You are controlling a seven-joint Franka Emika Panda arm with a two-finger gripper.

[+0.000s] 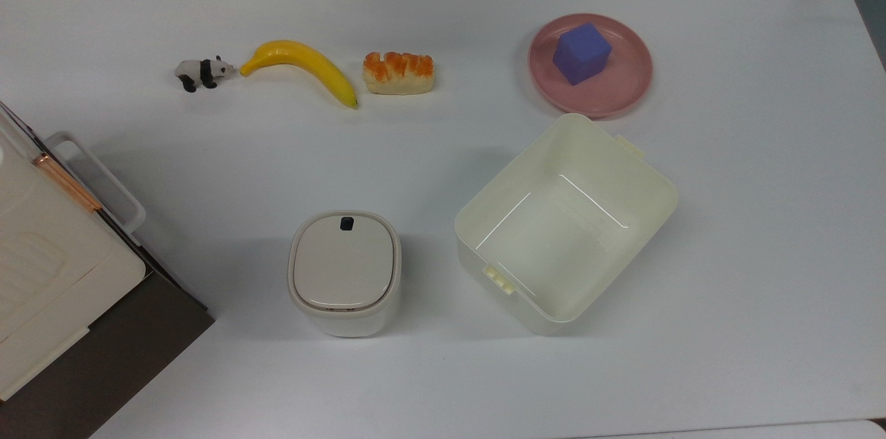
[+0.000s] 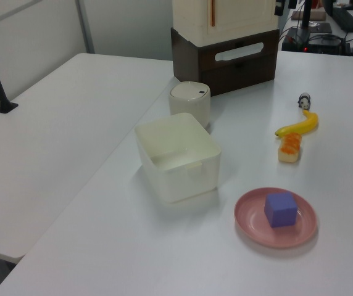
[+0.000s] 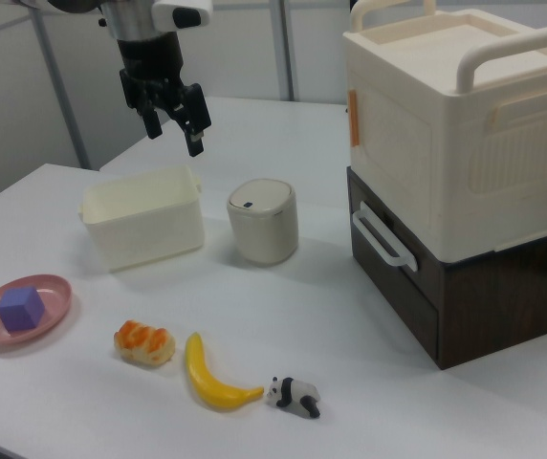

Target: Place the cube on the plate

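The purple-blue cube (image 1: 583,52) (image 2: 281,209) (image 3: 19,308) rests on the round pink plate (image 1: 623,82) (image 2: 250,219) (image 3: 52,298), a little off its centre. In the right view my gripper (image 3: 173,126) hangs open high in the air, above the cream bin and well away from the plate. Nothing is between its fingers.
A large cream bin (image 1: 644,217) stands open next to the plate. A small lidded white container (image 1: 345,271), a bread piece (image 1: 399,73), a banana (image 1: 304,65) and a toy panda (image 1: 202,72) are on the table. A cream crate on a brown drawer unit (image 3: 465,191) stands at one edge.
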